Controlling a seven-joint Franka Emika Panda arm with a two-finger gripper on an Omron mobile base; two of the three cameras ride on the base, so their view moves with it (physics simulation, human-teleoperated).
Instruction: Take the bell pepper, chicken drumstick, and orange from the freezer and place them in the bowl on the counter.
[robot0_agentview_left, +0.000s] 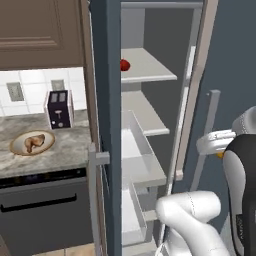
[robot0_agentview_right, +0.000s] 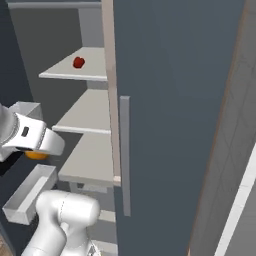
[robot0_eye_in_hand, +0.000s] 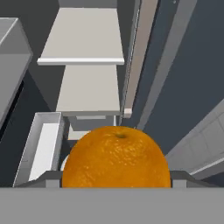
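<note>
While spread wide, the claw (robot0_eye_in_hand: 116, 183) clamps the orange (robot0_eye_in_hand: 116, 159), in front of the freezer (robot0_eye_in_hand: 87, 61) shelves.

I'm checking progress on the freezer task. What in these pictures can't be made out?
- Pincer fingertips: hand view, hidden by the orange and the bottom edge.
- Orange: right base view, mostly covered by the white hand.
- Bell pepper: left base view, partly cut by the freezer door edge.

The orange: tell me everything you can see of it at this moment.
The orange is a round, bright-orange fruit with dimpled skin and a small dark stem dimple on top. It sits between the hand's fingers, held in the air in front of the open freezer. From the right base view a sliver of it peeks below the wrist.
</note>
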